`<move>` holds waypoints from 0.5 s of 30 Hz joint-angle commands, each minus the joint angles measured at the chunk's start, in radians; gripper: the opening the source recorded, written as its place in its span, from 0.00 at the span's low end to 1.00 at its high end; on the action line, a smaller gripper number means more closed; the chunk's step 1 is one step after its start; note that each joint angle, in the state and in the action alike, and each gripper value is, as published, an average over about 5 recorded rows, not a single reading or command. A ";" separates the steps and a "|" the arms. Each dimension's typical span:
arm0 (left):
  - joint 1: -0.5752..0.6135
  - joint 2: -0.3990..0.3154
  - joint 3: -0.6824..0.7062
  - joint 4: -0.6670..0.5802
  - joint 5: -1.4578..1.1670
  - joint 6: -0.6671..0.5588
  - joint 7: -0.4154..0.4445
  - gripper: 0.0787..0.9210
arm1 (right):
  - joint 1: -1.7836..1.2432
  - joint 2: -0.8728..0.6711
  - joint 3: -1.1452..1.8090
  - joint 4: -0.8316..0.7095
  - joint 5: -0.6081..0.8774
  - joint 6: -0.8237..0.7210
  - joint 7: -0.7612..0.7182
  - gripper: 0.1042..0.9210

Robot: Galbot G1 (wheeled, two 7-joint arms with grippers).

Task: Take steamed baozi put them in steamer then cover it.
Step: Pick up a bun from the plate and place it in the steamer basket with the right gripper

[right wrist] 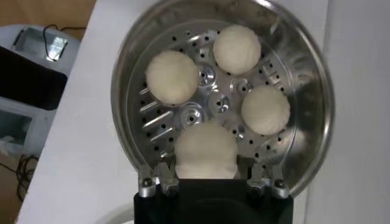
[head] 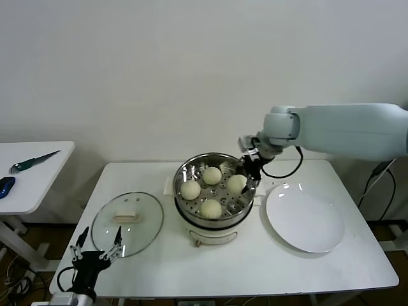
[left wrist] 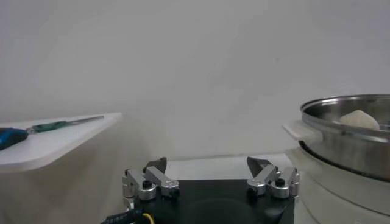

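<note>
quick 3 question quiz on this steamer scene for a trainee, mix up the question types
1. How many baozi lie in the steamer?
2. True or false: the glass lid already covers the steamer.
3. Which gripper is at the steamer? A) the left gripper B) the right gripper C) both

Key:
1. Four. One of them sits between the right gripper's fingers, as the right wrist view shows; the white plate beside the steamer holds none.
2. False. The lid lies flat on the table, on the robot's left of the steamer.
3. B. The left gripper waits open at the table's near edge, close to the lid.
</note>
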 commanded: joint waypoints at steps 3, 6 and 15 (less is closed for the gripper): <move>0.001 0.000 0.000 0.004 -0.001 0.000 0.000 0.88 | -0.122 0.026 0.032 -0.036 -0.029 -0.043 0.073 0.68; -0.004 0.000 0.001 0.006 -0.001 0.001 0.000 0.88 | -0.134 0.032 0.043 -0.049 -0.034 -0.047 0.080 0.68; -0.011 0.001 0.002 0.008 -0.003 0.004 -0.001 0.88 | -0.141 0.052 0.062 -0.076 -0.042 -0.048 0.087 0.68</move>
